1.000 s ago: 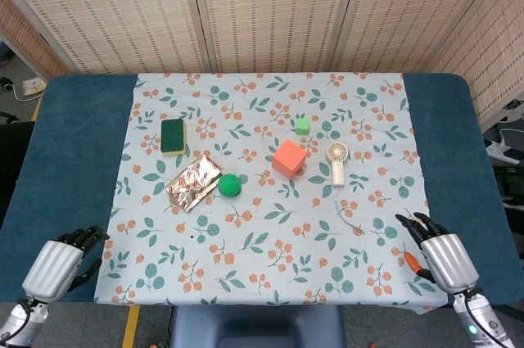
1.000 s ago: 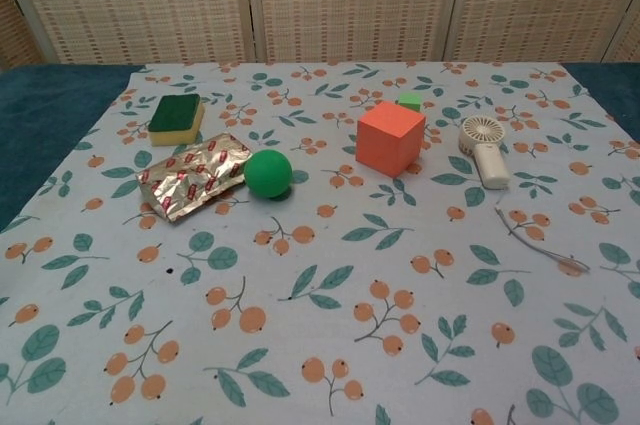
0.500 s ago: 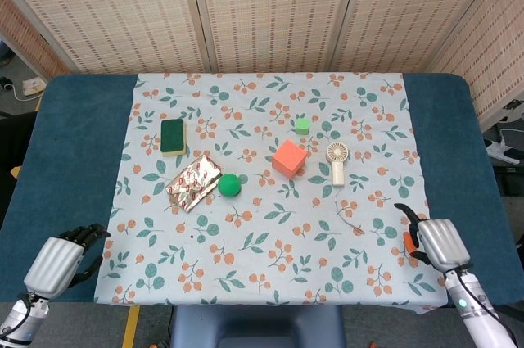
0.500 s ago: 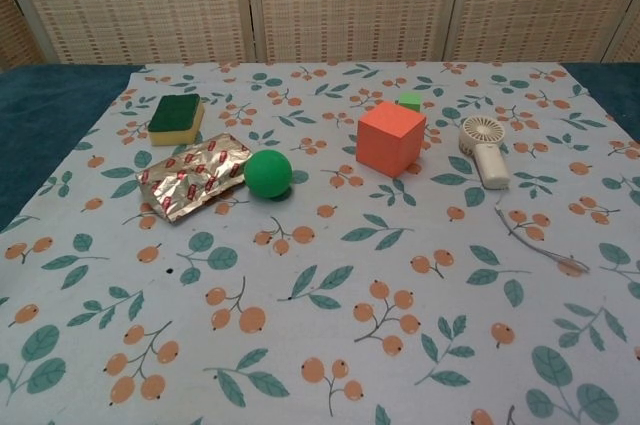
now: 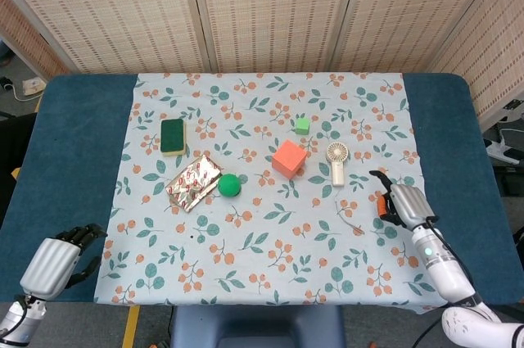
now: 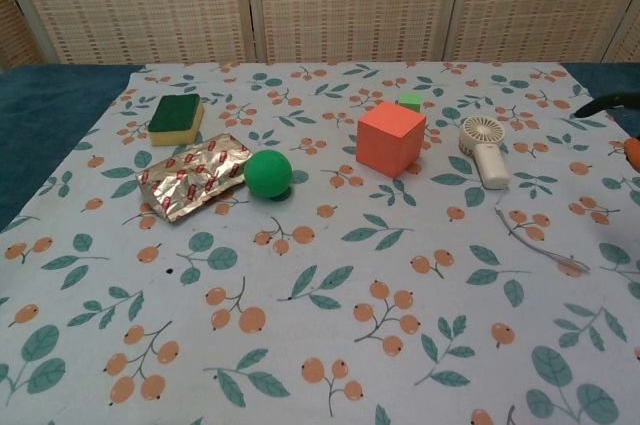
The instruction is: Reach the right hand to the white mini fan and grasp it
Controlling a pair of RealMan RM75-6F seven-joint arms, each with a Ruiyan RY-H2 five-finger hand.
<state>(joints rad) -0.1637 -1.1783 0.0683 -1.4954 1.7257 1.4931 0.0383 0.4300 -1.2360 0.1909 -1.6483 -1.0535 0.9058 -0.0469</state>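
Observation:
The white mini fan [image 5: 336,160] lies flat on the flowered cloth just right of the orange cube [image 5: 289,158]; the chest view shows the white mini fan [image 6: 483,149] with its round head toward the back. My right hand [image 5: 401,204] hovers over the cloth's right side, nearer than the fan and to its right, apart from it, holding nothing, fingers apart. Only a dark fingertip [image 6: 605,102] of it shows at the chest view's right edge. My left hand [image 5: 59,258] rests at the near left corner, fingers wide open, holding nothing.
A small green cube [image 5: 302,125] sits behind the orange cube. A green ball [image 5: 229,185], a foil packet [image 5: 194,183] and a green-and-yellow sponge [image 5: 172,136] lie further left. A thin grey cord [image 5: 350,221] lies on the cloth [image 5: 270,233] in front of the fan.
My right hand has moved forward and leftward from the near right corner toward the fan, and its fingertip now enters the chest view. The left hand has barely shifted.

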